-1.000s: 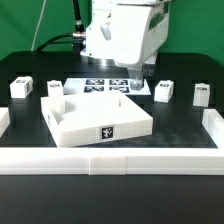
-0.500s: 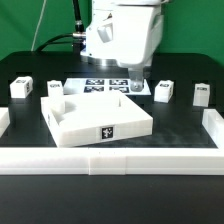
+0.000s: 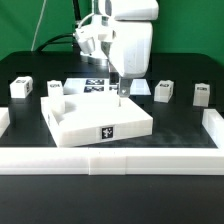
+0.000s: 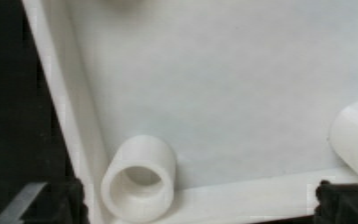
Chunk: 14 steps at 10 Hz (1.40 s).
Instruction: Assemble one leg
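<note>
Our claw [image 3: 120, 94] hangs over the panel [image 3: 75, 126], jaws spread wide and empty. We see the nearest leg [image 3: 165, 92] standing apart from it, toward the exterior view's right. We judge it light, rigid, slick plastic; pinch its flat sides mid-height.

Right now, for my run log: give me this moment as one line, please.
gripper above panel | fingers open, empty | exterior view's leftmost leg loose on table | stage: no leg grasped
</note>
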Available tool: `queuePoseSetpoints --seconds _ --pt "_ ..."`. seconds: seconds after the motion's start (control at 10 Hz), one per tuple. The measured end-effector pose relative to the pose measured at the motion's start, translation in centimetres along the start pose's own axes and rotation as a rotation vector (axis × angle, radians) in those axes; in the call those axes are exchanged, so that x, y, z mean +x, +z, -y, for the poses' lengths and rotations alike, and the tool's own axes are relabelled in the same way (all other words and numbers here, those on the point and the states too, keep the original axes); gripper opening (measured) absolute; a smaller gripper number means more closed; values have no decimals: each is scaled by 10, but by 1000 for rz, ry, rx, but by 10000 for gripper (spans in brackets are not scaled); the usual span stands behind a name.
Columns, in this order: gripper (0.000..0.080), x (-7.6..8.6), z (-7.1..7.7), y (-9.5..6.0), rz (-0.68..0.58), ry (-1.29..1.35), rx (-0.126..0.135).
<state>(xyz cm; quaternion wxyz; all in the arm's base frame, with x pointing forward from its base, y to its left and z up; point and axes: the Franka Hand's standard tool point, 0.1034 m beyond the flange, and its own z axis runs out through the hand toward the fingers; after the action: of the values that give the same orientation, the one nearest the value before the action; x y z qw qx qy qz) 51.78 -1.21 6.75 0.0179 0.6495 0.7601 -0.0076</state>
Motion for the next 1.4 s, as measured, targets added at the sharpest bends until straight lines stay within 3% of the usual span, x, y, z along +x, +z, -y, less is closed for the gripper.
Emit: queuePoseSetpoints --seconds 0.4,0.6,1.0,1.2,1.4 --pt "650 -3 2 1 0 -27 3" --pt "650 -20 25 11 -10 -153 35" --pt "650 -35 61 34 -37 -161 90" --pt "650 -41 74 50 -53 -135 114" --pt "650 -44 77 57 -59 -125 120"
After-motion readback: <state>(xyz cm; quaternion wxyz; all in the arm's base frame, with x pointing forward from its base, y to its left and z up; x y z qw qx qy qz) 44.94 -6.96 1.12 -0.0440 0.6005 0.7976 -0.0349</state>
